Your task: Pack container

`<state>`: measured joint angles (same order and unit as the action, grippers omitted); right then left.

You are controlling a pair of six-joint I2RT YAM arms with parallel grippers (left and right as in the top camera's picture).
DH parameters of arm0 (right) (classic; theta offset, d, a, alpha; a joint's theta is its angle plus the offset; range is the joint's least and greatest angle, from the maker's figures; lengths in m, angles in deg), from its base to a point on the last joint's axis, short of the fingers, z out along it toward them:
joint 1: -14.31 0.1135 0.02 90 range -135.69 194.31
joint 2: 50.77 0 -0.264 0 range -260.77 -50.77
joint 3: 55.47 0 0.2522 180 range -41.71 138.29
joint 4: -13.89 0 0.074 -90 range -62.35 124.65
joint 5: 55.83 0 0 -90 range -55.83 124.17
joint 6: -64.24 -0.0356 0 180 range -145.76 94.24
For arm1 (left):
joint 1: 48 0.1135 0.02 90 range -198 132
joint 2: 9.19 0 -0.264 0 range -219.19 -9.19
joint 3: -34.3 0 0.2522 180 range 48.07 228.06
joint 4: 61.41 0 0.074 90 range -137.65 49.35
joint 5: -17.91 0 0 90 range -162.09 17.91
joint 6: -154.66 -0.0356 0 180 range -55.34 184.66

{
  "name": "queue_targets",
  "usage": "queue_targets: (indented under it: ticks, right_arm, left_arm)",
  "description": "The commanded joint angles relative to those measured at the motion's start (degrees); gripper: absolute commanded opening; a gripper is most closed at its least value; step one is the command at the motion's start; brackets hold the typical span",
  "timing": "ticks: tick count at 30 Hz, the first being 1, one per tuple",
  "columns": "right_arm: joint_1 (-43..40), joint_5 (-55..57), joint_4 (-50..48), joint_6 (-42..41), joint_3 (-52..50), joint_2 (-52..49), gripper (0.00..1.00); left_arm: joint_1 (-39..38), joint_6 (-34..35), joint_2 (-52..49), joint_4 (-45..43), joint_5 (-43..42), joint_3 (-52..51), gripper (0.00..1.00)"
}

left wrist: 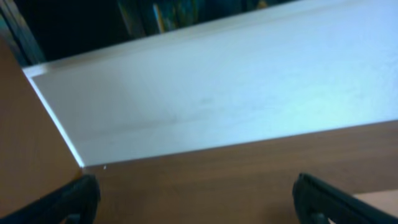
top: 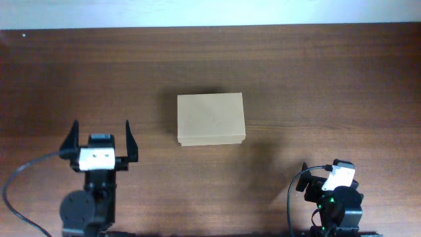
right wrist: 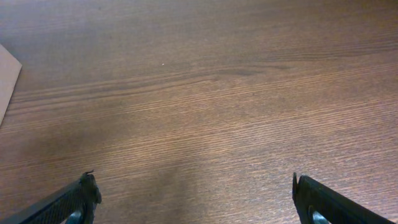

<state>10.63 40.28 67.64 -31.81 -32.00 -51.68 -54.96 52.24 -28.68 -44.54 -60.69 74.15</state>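
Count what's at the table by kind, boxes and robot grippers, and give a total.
Tan rectangular cardboard box, lid shut: 1
Black two-finger grippers: 2, the left gripper and the right gripper, both open
Total: 3

The left arm (top: 89, 197) is mostly black, with a round dark housing near its base and a light grey box-shaped block (top: 99, 157) at the wrist, which carries two small dark dots like screws. The left gripper (top: 100, 136) has two thin black fingers (top: 129, 137) with narrow tips. A grey cable (top: 14, 183) curves beside this arm. The right arm (top: 337, 207) is also black, with a white cover (top: 340, 175) on top, a small green light (top: 332, 199) and a black cable (top: 294, 191) looping at its side. The right gripper (right wrist: 194, 190) shows dark, matte fingertips (right wrist: 323, 202) with slightly rounded edges.
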Motion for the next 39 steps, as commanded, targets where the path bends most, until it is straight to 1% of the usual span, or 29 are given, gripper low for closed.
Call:
queue_targets:
  ticks: [1, 11, 14, 18, 22, 39]
  right_arm:
    - [-0.48, -0.11, -0.15, -0.44, -0.48, 0.66, 0.99]
    - [-0.48, -0.11, -0.15, -0.44, -0.48, 0.66, 0.99]
    - [-0.48, -0.11, -0.15, -0.46, -0.48, 0.66, 0.99]
    - [-0.48, -0.11, -0.15, -0.44, -0.48, 0.66, 0.99]
    - [-0.48, -0.11, -0.15, -0.44, -0.48, 0.66, 0.99]
    - [-0.48, -0.11, -0.15, -0.44, -0.48, 0.66, 0.99]
  left_arm:
    - [1.18, -0.5, 5.44, -3.15, 0.42, -6.95, 0.99]
    - [2.69, -0.5, 16.06, -3.8, 0.42, -20.57, 0.99]
    - [2.69, -0.5, 19.17, -3.82, 0.42, -23.21, 0.99]
    - [2.75, -0.5, 19.21, -3.52, 0.42, -25.44, 0.99]
    - [2.75, -0.5, 19.21, 0.57, 0.42, -25.62, 0.99]
    - [2.73, -0.52, 19.19, 0.39, 0.42, -25.62, 0.99]
